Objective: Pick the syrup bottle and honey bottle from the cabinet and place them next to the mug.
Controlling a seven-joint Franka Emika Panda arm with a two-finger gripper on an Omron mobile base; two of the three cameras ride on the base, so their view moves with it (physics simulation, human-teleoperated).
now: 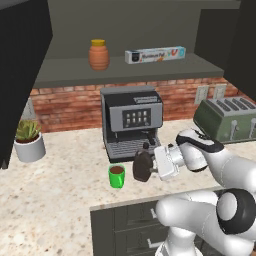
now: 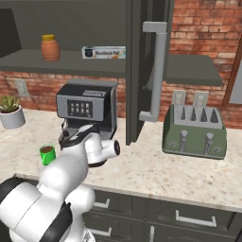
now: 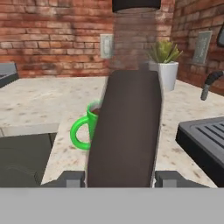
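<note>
You've got the gripper (image 1: 151,169) clamped on the syrup bottle (image 1: 142,165), held just beside the mug (image 1: 117,176) above the counter (image 1: 60,200) for set-down, while the honey bottle (image 1: 99,55) waits on the cabinet (image 1: 150,72) shelf.

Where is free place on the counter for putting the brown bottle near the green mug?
Bare counter lies left of the mug, toward the plant pot, and in front of it to the counter edge. Behind the mug it is crowded: the coffee machine stands close. The gripper holds the syrup bottle right of the mug.
</note>
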